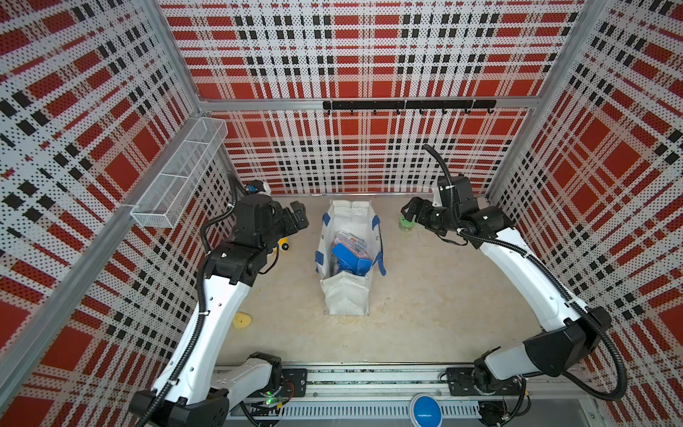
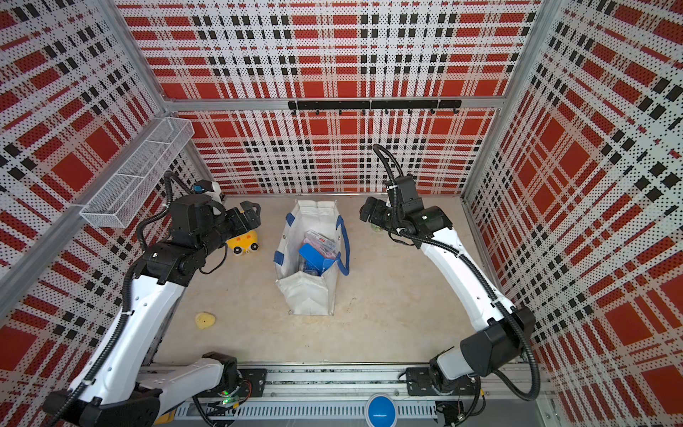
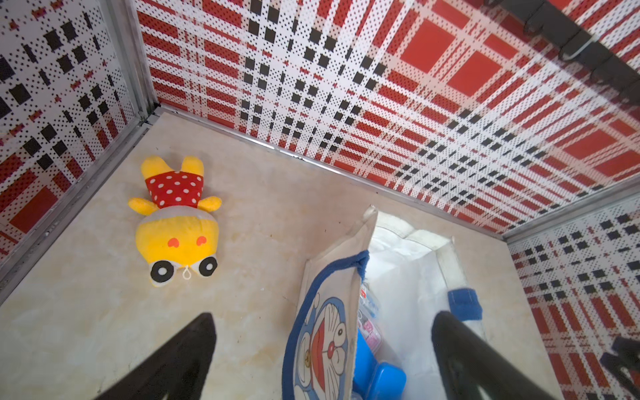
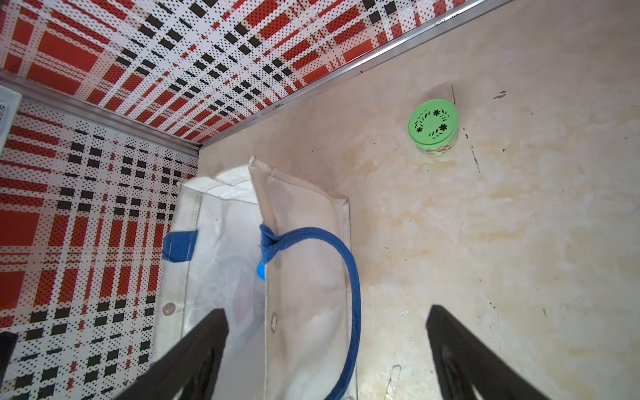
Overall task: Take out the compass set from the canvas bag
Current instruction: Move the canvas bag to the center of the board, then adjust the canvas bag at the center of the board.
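Plaid perforated walls enclose a pale table (image 1: pixel 425 295), where the canvas bag (image 1: pixel 345 295) stands open in the middle. The left end effector (image 1: pixel 298 216) and right end effector (image 1: pixel 408 212) hang wide and empty on either side of its mouth. Inside, the compass set (image 1: pixel 351 239), probably the flat clear case lying on a blue box (image 1: pixel 343 256), looks light, rigid and slick, best pinched across its thin edges, though the soft bag walls may sag inward.

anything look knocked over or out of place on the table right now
Nothing is spilled or damaged. The white canvas bag stands upright and open. Only the yellow plush toy lies flat on the table, and one blue strap handle droops down the bag's outside.
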{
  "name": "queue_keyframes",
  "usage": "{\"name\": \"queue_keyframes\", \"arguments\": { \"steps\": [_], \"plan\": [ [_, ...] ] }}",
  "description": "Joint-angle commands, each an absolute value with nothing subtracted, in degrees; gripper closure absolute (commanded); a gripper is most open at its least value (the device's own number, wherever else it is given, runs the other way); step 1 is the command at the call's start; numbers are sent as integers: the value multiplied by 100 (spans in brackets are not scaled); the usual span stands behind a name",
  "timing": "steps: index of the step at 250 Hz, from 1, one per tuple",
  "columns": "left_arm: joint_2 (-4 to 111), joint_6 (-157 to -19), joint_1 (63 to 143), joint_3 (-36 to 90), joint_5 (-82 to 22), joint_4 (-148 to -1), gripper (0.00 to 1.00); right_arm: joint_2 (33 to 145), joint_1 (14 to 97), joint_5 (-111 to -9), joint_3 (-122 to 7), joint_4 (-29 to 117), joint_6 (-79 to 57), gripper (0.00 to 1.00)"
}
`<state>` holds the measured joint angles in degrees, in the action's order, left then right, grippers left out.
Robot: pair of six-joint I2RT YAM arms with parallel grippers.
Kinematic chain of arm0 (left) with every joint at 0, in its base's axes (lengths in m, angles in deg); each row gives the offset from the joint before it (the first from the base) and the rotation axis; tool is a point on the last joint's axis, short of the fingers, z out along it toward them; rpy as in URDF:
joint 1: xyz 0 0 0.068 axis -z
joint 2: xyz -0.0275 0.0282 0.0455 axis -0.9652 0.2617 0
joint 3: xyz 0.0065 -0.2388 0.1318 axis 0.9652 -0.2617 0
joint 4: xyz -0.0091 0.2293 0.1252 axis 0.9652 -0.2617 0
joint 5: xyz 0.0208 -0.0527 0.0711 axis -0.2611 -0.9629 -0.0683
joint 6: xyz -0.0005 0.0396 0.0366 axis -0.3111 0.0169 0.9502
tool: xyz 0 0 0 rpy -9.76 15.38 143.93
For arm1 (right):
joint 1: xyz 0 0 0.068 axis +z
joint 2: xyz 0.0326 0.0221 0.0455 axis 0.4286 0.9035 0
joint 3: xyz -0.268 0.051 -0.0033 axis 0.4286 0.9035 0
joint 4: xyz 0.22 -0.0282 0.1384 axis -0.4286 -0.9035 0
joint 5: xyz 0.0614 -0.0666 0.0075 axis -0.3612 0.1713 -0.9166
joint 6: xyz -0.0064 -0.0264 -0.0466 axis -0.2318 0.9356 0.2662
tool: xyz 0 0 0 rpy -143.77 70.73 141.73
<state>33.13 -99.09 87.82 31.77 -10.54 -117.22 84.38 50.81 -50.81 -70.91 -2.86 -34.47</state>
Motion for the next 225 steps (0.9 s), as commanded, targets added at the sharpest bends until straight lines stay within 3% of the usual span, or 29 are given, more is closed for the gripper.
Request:
{"name": "queue_keyframes", "arguments": {
  "steps": [1, 31, 80, 117, 153, 225],
  "plan": [
    [3087, -10214, 8584, 2963, -978, -11312, 0, 8268, 4974, -5183, -7076, 16, -3604, 14],
    [3036, -10377, 8141, 2740, -2319, -11071, 0, 8831, 4973, -5576, -7753, -771, -3355, 22],
    [3385, -10221, 8277, 2842, -2698, -12282, 21, 9255, 5285, -5872, -8011, -906, -3210, 25],
    [3397, -10177, 8905, 2497, -2418, -12564, 21, 9525, 5680, -6114, -8120, -812, -3166, 28],
    [3711, -10125, 9508, 2397, -2002, -12688, 20, 9884, 6037, -6059, -8370, -880, -3160, 39],
    [4690, -10035, 9814, 2715, -1737, -12622, 26, 10384, 6167, -6036, -8559, -911, -3243, 47]
  ]
}}
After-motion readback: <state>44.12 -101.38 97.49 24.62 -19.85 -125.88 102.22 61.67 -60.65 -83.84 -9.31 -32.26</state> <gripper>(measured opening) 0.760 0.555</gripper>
